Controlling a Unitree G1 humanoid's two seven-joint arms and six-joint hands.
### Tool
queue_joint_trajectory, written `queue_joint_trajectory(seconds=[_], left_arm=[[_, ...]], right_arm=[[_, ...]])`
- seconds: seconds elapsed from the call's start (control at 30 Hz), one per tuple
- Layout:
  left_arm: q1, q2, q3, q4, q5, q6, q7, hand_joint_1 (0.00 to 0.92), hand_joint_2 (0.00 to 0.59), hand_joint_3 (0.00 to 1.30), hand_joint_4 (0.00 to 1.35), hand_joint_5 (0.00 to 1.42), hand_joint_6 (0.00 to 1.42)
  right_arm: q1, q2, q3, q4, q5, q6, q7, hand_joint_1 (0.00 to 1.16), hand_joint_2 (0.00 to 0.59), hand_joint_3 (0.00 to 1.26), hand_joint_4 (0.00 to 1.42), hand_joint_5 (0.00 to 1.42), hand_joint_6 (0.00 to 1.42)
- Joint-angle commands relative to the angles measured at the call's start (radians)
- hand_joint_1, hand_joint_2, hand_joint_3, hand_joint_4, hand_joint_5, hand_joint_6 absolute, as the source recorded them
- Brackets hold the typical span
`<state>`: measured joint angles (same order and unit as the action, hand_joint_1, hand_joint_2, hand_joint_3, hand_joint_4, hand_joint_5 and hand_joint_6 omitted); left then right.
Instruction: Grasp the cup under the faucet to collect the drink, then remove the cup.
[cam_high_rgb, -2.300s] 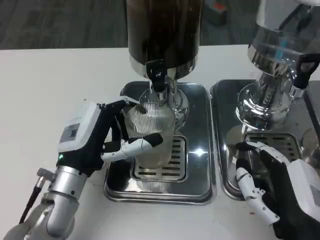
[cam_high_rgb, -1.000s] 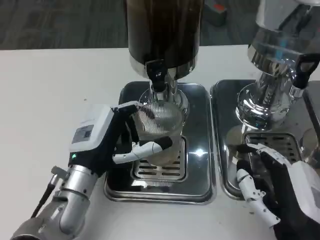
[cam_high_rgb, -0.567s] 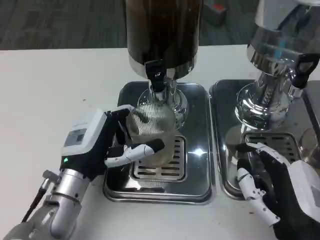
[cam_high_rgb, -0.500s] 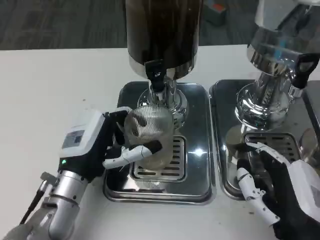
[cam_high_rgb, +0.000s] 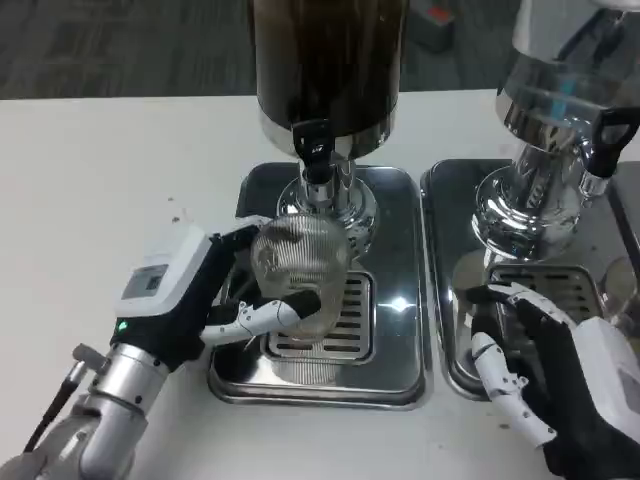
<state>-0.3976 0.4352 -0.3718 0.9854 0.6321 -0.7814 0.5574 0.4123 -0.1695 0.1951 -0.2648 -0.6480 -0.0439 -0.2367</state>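
The left robot hand (cam_high_rgb: 215, 295) reaches in from the near left, its silver forearm (cam_high_rgb: 105, 410) angled up toward the centre of the scene. Its fingers (cam_high_rgb: 262, 314) are clamped around a ribbed clear glass cup (cam_high_rgb: 297, 265): one white finger crosses the near side of the cup and dark fingers wrap its left side. The cup is tilted, its mouth turned toward the camera, and sits over the slotted grate (cam_high_rgb: 335, 325) of the left drip tray (cam_high_rgb: 390, 250). It lies just near of, and slightly left of, the black faucet (cam_high_rgb: 315, 150) of the dark drink dispenser (cam_high_rgb: 328, 60). Whether the cup base touches the grate cannot be told.

The right robot hand (cam_high_rgb: 545, 380) rests at the near right, palm side down, with its fingers apart and holding nothing. Its fingertips (cam_high_rgb: 495, 295) lie over the near left part of the right drip tray (cam_high_rgb: 445, 260), just near of the chrome base of the second dispenser (cam_high_rgb: 555, 110). A black tap handle (cam_high_rgb: 608, 140) projects from that dispenser at the far right.

The two trays stand side by side with a narrow gap between them. The raised tray rim runs just under the left hand's fingers on the left side. Open white desk (cam_high_rgb: 100, 190) extends to the left and far left of the left tray, and a strip of desk lies near of both trays.
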Motion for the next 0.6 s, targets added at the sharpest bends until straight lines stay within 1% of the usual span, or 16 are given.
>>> queue_joint_trajectory(seconds=[0.03, 0.1, 0.17, 0.23, 0.3, 0.33, 0.47, 0.5, 0.57, 0.6], left_arm=[[0.014, 0.007, 0.003, -0.019, 0.001, -0.008, -0.011, 0.000, 0.022, 0.46, 0.47, 0.49, 0.50], [0.018, 0.008, 0.002, -0.028, 0.010, -0.006, 0.002, 0.002, 0.028, 0.48, 0.59, 0.61, 0.67], [0.020, 0.007, 0.003, -0.033, 0.013, -0.005, 0.012, 0.021, 0.033, 0.52, 0.67, 0.71, 0.79], [0.021, 0.006, 0.004, -0.035, 0.014, -0.006, 0.017, 0.025, 0.043, 0.54, 0.73, 0.77, 0.87], [0.019, 0.005, 0.002, -0.038, 0.020, -0.002, 0.023, 0.025, 0.045, 0.54, 0.76, 0.81, 0.92], [0.018, 0.004, 0.001, -0.038, 0.022, 0.000, 0.026, 0.025, 0.045, 0.54, 0.78, 0.83, 0.93], [0.014, -0.002, -0.001, -0.035, 0.023, 0.006, 0.028, 0.039, 0.044, 0.50, 0.76, 0.83, 0.93], [0.012, -0.003, -0.002, -0.035, 0.024, 0.007, 0.028, 0.039, 0.044, 0.48, 0.73, 0.80, 0.90], [0.009, -0.005, -0.004, -0.036, 0.026, 0.010, 0.026, 0.029, 0.046, 0.44, 0.66, 0.73, 0.79], [0.008, -0.005, -0.007, -0.039, 0.030, 0.014, 0.025, 0.029, 0.049, 0.42, 0.65, 0.72, 0.76]], right_arm=[[0.001, -0.010, -0.005, 0.002, 0.008, -0.007, 0.006, 0.15, 0.473, 0.37, 0.21, 0.20, 0.31], [0.002, -0.011, -0.007, 0.000, 0.009, -0.008, 0.006, 0.15, 0.473, 0.37, 0.21, 0.20, 0.31], [0.002, -0.013, -0.010, -0.002, 0.010, -0.008, 0.008, 0.15, 0.473, 0.37, 0.21, 0.20, 0.31], [0.002, -0.014, -0.011, -0.002, 0.011, -0.008, 0.008, 0.15, 0.473, 0.37, 0.21, 0.21, 0.31], [0.001, -0.015, -0.012, -0.003, 0.011, -0.008, 0.010, 0.15, 0.473, 0.36, 0.21, 0.21, 0.31], [0.000, -0.016, -0.012, -0.002, 0.011, -0.009, 0.010, 0.15, 0.473, 0.36, 0.21, 0.21, 0.31], [-0.003, -0.015, -0.012, 0.000, 0.011, -0.008, 0.012, 0.15, 0.473, 0.36, 0.21, 0.21, 0.32], [-0.003, -0.015, -0.012, 0.000, 0.011, -0.008, 0.013, 0.15, 0.473, 0.36, 0.21, 0.21, 0.32], [-0.005, -0.014, -0.012, 0.002, 0.012, -0.007, 0.014, 0.15, 0.473, 0.36, 0.21, 0.21, 0.32], [-0.004, -0.015, -0.013, 0.003, 0.012, -0.008, 0.014, 0.15, 0.473, 0.36, 0.21, 0.21, 0.32]])
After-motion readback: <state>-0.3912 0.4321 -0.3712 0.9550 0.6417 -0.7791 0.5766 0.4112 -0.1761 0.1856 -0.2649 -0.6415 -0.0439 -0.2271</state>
